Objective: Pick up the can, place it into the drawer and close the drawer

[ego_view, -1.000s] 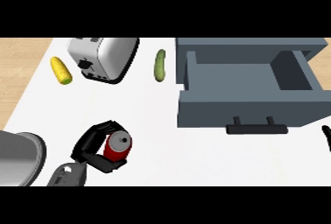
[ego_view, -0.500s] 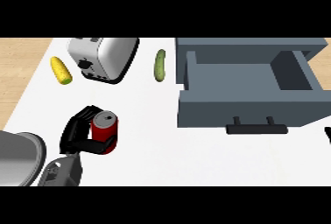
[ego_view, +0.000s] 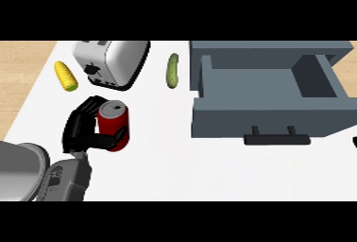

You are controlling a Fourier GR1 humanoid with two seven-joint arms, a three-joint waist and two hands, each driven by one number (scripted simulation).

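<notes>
In the head view a red can [ego_view: 113,126] with a silver top stands upright left of centre. My left hand [ego_view: 78,128] is shut on it, fingers curled round its left side and the thumb across its lower front. To the right, the grey drawer [ego_view: 209,85] is pulled open and shows nothing inside; its dark handle [ego_view: 276,139] faces me. Only a black sliver of my right hand [ego_view: 354,142] shows at the right edge.
A white toaster [ego_view: 111,61] stands at the back left. A yellow corn cob [ego_view: 66,75] lies to its left and a green cucumber [ego_view: 172,70] lies between it and the drawer. A metal pot [ego_view: 17,170] sits at the lower left beside my forearm.
My left hand has carried the can away from me, towards the toaster, and the can now stands more upright. The drawer has not moved.
</notes>
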